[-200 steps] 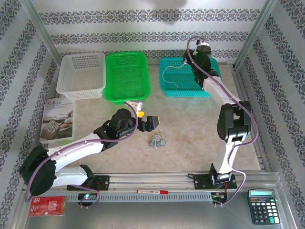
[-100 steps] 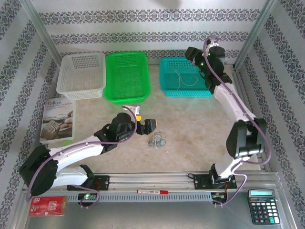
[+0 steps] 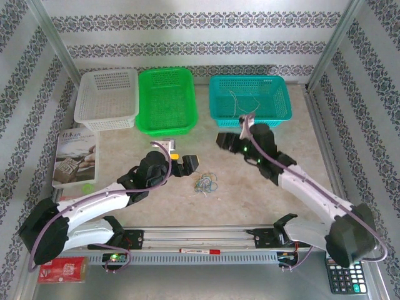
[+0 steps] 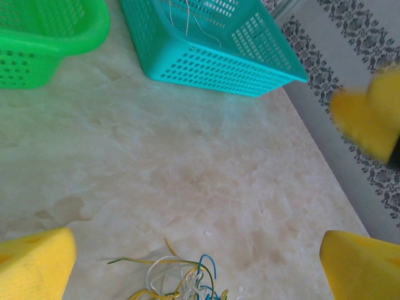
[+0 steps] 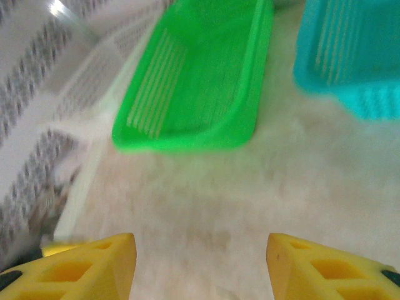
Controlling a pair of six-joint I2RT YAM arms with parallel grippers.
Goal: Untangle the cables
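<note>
On table [image 3: 250, 194] centre: tangled cables [image 3: 205, 184]; left gripper [image 3: 182, 161] spread wide, empty; right gripper [image 3: 225, 142] parted, empty.

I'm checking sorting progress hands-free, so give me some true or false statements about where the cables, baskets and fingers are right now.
1. The cable tangle lies on the table, outside every basket. True.
2. The left gripper has its fingers shut on the tangle. False: they stand open, gripping nothing.
3. A thin whitish cable lies in the teal basket. True.
4. The green basket stands at the right end of the row. False: it stands in the middle, between the white basket and the teal one.
5. The right gripper carries a cable. False: its open fingers hold nothing.
</note>
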